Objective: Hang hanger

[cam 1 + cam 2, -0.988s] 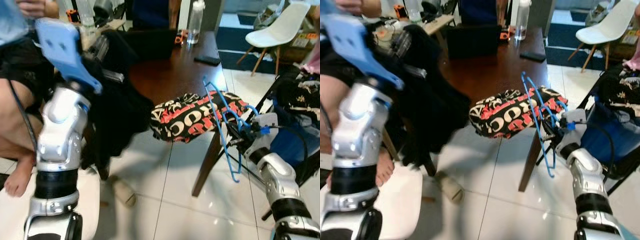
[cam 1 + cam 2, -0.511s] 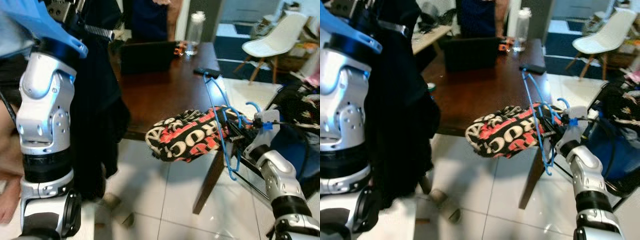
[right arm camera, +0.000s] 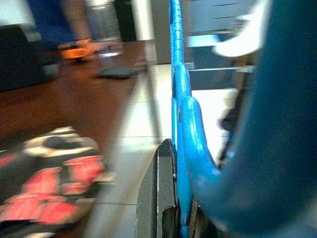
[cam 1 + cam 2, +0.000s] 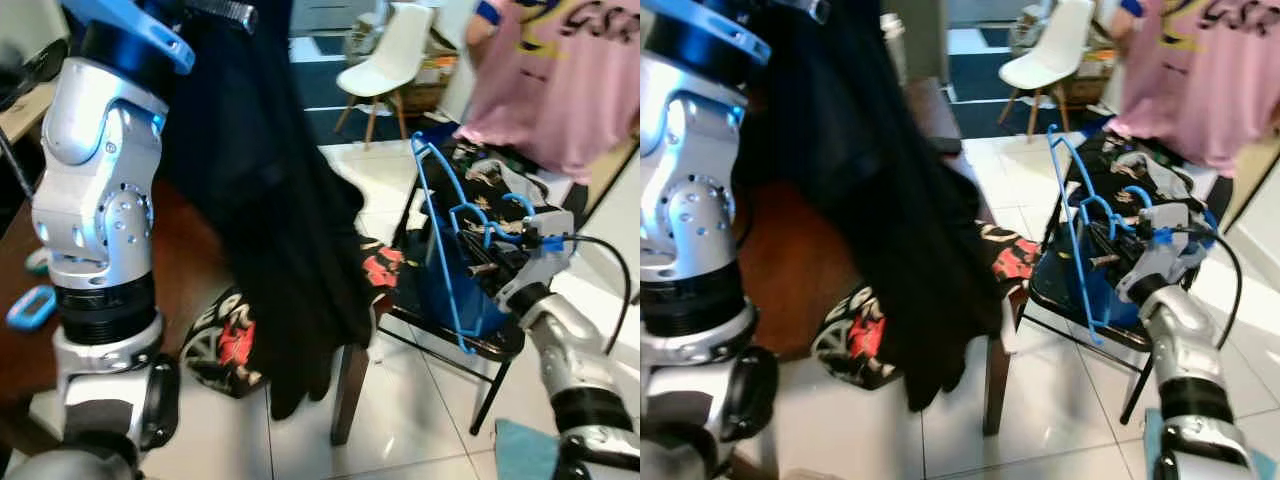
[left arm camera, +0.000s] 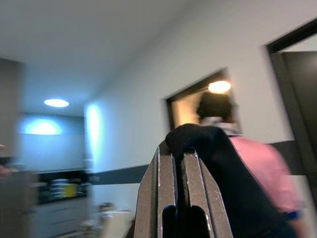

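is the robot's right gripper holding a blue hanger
Yes, the right gripper is shut on the blue hanger, whose wire frame stands in front of the dark chair.

A red, black and white cloth (image 4: 225, 345) is lying on the brown tabletop (image 4: 20, 345). A white chair (image 4: 385, 62) is standing far back. A person in a pink shirt (image 4: 540, 75) is standing near it.

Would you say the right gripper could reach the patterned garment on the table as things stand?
Probably not: the right gripper is shut on the blue hanger, and the black garment hangs in front of the patterned garment.
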### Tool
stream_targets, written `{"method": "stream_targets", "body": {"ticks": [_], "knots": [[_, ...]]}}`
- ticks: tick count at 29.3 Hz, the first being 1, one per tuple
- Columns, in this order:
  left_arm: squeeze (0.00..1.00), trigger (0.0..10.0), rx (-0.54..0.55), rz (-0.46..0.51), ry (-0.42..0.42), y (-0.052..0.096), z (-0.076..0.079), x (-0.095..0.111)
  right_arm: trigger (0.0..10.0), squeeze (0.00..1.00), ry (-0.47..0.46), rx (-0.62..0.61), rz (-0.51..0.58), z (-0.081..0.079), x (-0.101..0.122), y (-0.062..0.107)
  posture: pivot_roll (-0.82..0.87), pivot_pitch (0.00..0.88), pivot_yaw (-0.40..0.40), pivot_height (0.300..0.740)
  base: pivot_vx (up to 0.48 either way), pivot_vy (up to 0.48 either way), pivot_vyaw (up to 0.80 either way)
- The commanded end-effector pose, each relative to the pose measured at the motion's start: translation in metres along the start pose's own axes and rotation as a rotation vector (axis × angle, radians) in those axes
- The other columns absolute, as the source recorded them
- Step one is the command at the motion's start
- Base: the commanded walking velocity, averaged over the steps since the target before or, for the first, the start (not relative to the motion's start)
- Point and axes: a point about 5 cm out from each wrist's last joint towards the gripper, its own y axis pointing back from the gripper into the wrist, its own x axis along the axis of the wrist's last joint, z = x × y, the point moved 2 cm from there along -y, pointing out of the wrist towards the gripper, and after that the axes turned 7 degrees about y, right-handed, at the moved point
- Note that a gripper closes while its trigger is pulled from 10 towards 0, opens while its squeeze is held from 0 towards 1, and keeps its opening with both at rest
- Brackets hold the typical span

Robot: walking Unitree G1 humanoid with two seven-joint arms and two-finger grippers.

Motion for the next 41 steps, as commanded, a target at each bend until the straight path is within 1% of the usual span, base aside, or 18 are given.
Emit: {"method": "stream_targets", "body": {"ticks": [1,8,14,18,21,24,25,26,27,28,29,30,33,34,35,36,37,41], "knots": [[0.0,10.0,-0.004,0.031,-0.011,-0.003,0.0,0.009,10.0,0.0,0.003,0.016,0.022,-0.002,0.006,-0.002,0.03,0.0,-0.011,0.74,0.382,0.0,-0.4],[0.0,10.0,0.051,0.041,-0.066,-0.003,-0.009,0.015,10.0,0.0,-0.005,0.013,0.025,0.0,0.006,0.002,0.03,0.0,-0.009,0.74,0.384,0.0,0.0],[0.0,10.0,0.159,0.039,-0.201,0.003,-0.027,0.021,10.0,0.0,-0.009,0.024,0.023,-0.002,0.005,0.004,0.03,0.0,-0.009,0.74,0.32,0.0,0.0],[0.0,10.0,0.46,-0.074,-0.425,0.038,-0.078,0.016,10.0,0.0,-0.004,0.046,-0.004,-0.003,0.001,0.007,0.05,0.0,-0.015,0.74,0.0,0.0,0.0],[0.0,10.0,0.6,-0.17,-0.466,0.068,-0.109,0.013,10.0,0.0,0.006,0.03,-0.032,-0.001,-0.004,0.006,0.05,0.001,-0.018,0.74,0.0,0.0,0.0],[0.0,10.0,0.628,-0.19,-0.47,0.075,-0.114,0.012,10.0,0.0,0.01,0.029,-0.039,-0.001,-0.005,0.006,0.05,0.001,-0.018,0.74,0.0,0.0,0.0],[0.0,10.0,0.659,-0.222,-0.498,0.083,-0.12,0.01,10.0,0.0,0.018,0.03,-0.049,-0.001,-0.006,0.006,0.05,0.001,-0.018,0.74,0.0,0.0,0.0],[0.0,10.0,0.725,-0.286,-0.561,0.103,-0.131,0.006,10.0,0.0,0.028,0.031,-0.067,-0.001,-0.008,0.006,0.06,0.002,-0.018,0.74,0.0,0.0,0.0],[0.0,10.0,0.725,-0.286,-0.561,0.103,-0.131,0.006,10.0,0.0,0.028,0.031,-0.067,-0.001,-0.008,0.006,0.06,0.002,-0.018,0.74,0.0,0.0,0.0],[0.0,10.0,0.766,-0.332,-0.593,0.116,-0.138,0.002,10.0,0.0,0.034,0.03,-0.075,-0.001,-0.009,0.006,0.06,0.004,-0.018,0.74,0.0,0.0,0.0],[0.0,10.0,0.805,-0.372,-0.602,0.128,-0.144,-0.003,10.0,0.0,0.036,0.03,-0.081,-0.001,-0.01,0.006,0.06,0.002,-0.02,0.74,0.0,0.0,0.0],[0.0,10.0,0.805,-0.372,-0.602,0.128,-0.144,-0.003,10.0,0.0,0.036,0.03,-0.081,-0.001,-0.01,0.006,0.06,0.002,-0.02,0.74,0.0,0.0,0.0],[0.0,10.0,0.862,-0.542,-0.619,0.167,-0.158,-0.027,10.0,0.0,0.053,0.026,-0.105,-0.001,-0.013,0.008,0.05,0.001,-0.018,0.74,0.0,0.0,0.0],[0.0,10.0,0.862,-0.542,-0.619,0.167,-0.158,-0.027,10.0,0.0,0.053,0.026,-0.105,-0.001,-0.013,0.008,0.05,0.001,-0.018,0.74,0.0,0.0,0.0],[0.42,10.0,0.87,-0.604,-0.607,0.18,-0.16,-0.038,10.0,0.0,0.056,0.026,-0.109,-0.001,-0.013,0.008,0.05,0.0,-0.016,0.74,0.0,0.0,0.0],[1.0,10.0,0.858,-0.658,-0.579,0.188,-0.161,-0.048,10.0,0.0,0.061,0.025,-0.114,-0.001,-0.013,0.008,0.05,0.0,-0.016,0.74,0.0,0.0,0.0],[1.0,10.0,0.825,-0.715,-0.544,0.193,-0.158,-0.059,10.0,0.0,0.065,0.023,-0.118,0.0,-0.014,0.009,0.04,0.002,-0.013,0.74,0.0,0.0,0.0],[1.0,10.0,0.724,-0.742,-0.472,0.187,-0.148,-0.072,10.0,0.0,0.074,0.009,-0.123,0.003,-0.014,0.01,0.04,0.0,-0.015,0.74,0.0,0.0,0.0]]}}
